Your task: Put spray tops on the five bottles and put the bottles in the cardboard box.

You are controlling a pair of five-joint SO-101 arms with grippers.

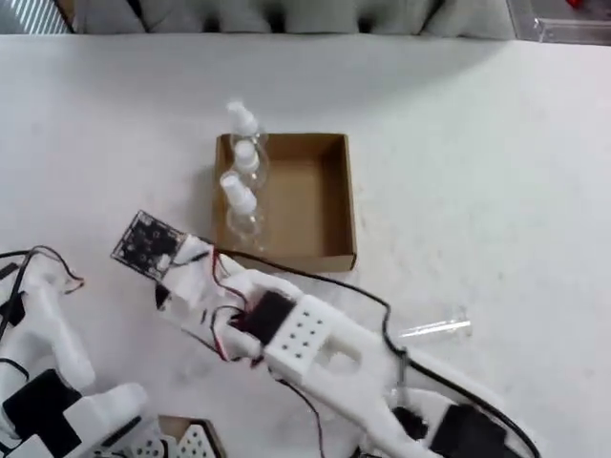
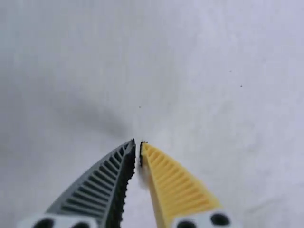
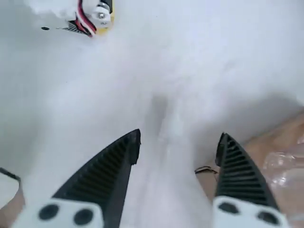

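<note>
Cardboard, brown and matt, makes up the shallow square cardboard box [image 1: 315, 191], which sits open-topped near the middle of the white, faintly speckled table [image 1: 496, 143]. Along the box wall on the left arm's side three bottles [image 1: 250, 221] stand in a row. They are clear and glossy with rounded bodies, and capped with white spray tops [image 1: 237, 191]. The farthest top shows past the box's back corner, and I cannot tell whether that bottle stands inside. The right arm [image 1: 305, 339], blocky white plastic with black motors and red and black wires, extends from the near edge to the box's near corner. Its right gripper [image 3: 179, 137] hangs over bare table just beside the box. The two black, ribbed, wedge-shaped fingers [image 3: 109, 175] are spread wide with nothing between them. The left arm [image 1: 48, 382] sits folded low at the near corner, well apart from the box. The left gripper [image 2: 137, 145] points at bare table, one finger grey, the other yellow, both toothed like combs. Their tips are drawn together to a hairline gap, gripping nothing. A thin clear tube-like piece [image 1: 434, 329] lies flat on the table beyond the right arm, apart from the box.
</note>
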